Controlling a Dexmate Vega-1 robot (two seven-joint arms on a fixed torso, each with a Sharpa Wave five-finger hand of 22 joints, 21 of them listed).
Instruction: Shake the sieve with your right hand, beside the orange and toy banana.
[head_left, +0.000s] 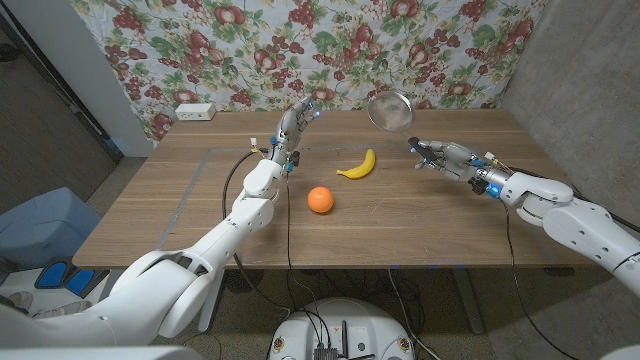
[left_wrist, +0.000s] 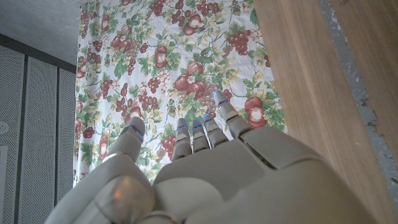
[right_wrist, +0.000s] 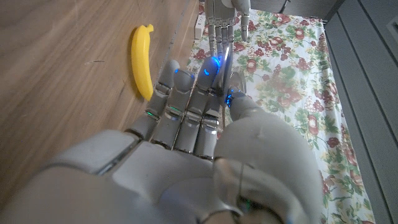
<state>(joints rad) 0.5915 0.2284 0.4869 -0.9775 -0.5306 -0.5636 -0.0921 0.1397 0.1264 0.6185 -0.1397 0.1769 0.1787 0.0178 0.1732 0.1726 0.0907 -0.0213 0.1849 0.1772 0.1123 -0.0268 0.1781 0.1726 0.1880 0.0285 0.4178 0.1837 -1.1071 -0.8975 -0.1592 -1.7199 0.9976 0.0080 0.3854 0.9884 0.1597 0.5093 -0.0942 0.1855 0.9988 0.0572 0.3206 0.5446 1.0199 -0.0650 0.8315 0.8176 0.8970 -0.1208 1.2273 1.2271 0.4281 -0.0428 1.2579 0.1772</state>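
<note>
The orange (head_left: 320, 200) is seen nearest on the desk (head_left: 180, 200), the toy banana (head_left: 357, 166) just beyond. The sieve (head_left: 390, 110) is held aloft by its handle in the right hand (head_left: 432, 155); with hard shaking it could slip loose onto the fruit. The left hand (head_left: 295, 125) is raised with fingers apart, holding nothing.

silver sieve (head_left: 390, 110) raised and tilted, yellow toy banana (head_left: 358, 166) behind orange (head_left: 320, 200)

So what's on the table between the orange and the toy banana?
Nothing: in the head view, only bare wood separates the orange from the toy banana.
</note>
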